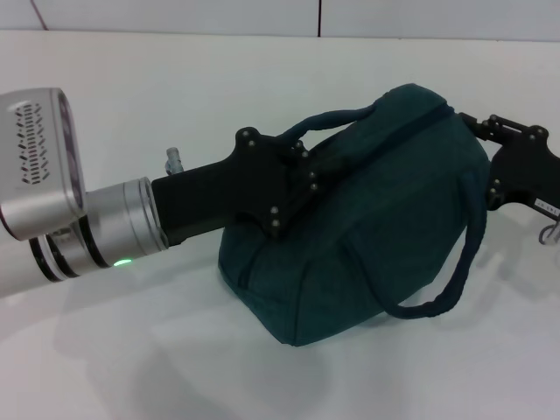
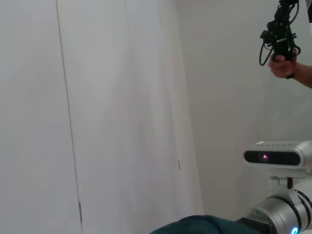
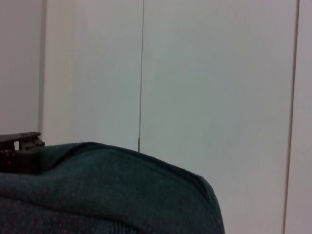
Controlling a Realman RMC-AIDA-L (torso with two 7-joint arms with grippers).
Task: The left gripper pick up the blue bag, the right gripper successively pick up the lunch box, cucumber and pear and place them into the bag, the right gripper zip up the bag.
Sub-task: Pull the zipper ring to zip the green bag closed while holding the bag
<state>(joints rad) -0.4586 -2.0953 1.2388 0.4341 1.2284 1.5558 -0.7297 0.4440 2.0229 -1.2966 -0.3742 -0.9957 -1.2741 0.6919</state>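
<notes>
Bag (image 1: 350,236) on worktop (image 1: 131,367), bulging, zipper looks closed or nearly. Left gripper (image 1: 293,188) pressed at bag's left side, right gripper (image 1: 490,144) at zipper end; left fingers nearly shut, right fingers part open. Bag best braced while zip pulled straight along seam.

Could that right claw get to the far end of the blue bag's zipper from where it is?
Probably yes. The right gripper already sits at that end of the blue bag, nothing between them. The left gripper is at the bag's other side, out of its way.

blue bag (image 1: 350,236) flanked by end effectors
</notes>
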